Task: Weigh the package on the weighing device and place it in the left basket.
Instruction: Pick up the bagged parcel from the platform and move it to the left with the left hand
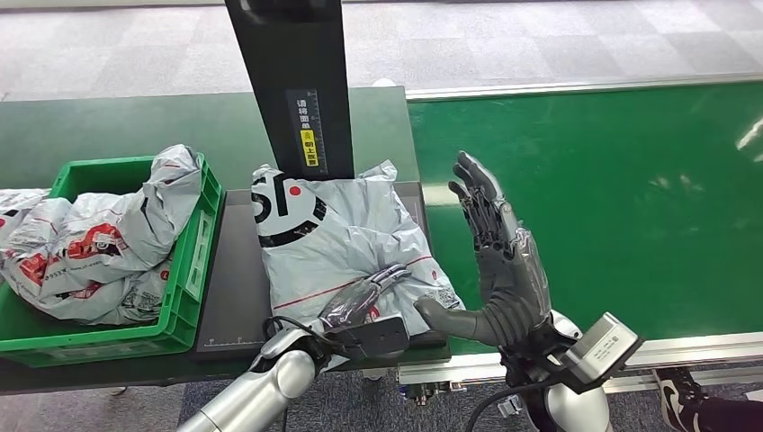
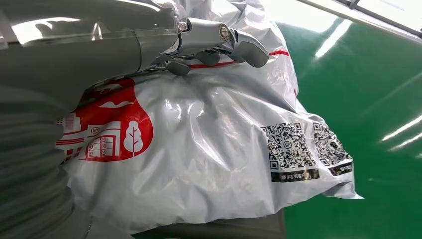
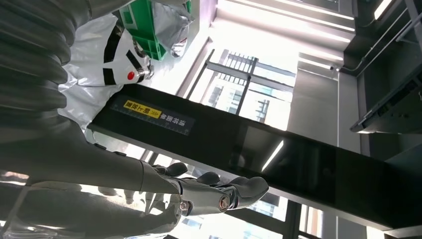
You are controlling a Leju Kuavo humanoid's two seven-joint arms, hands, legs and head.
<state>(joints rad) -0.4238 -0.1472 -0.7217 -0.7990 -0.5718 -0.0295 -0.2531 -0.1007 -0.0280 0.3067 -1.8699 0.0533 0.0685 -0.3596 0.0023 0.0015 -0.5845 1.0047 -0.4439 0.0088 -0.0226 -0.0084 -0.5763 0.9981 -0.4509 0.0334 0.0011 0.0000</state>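
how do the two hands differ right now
The left hand lies flat on the grey package on the scale; the right hand stands upright beside it, over the green belt, touching nothing. The left hand's fingers rest together on the bag; the right hand's are spread open. Both are dark hands on silver arms.

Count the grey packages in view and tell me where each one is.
At least 3: one package on the scale platform under the left hand; at least two in the green basket; more may be hidden.
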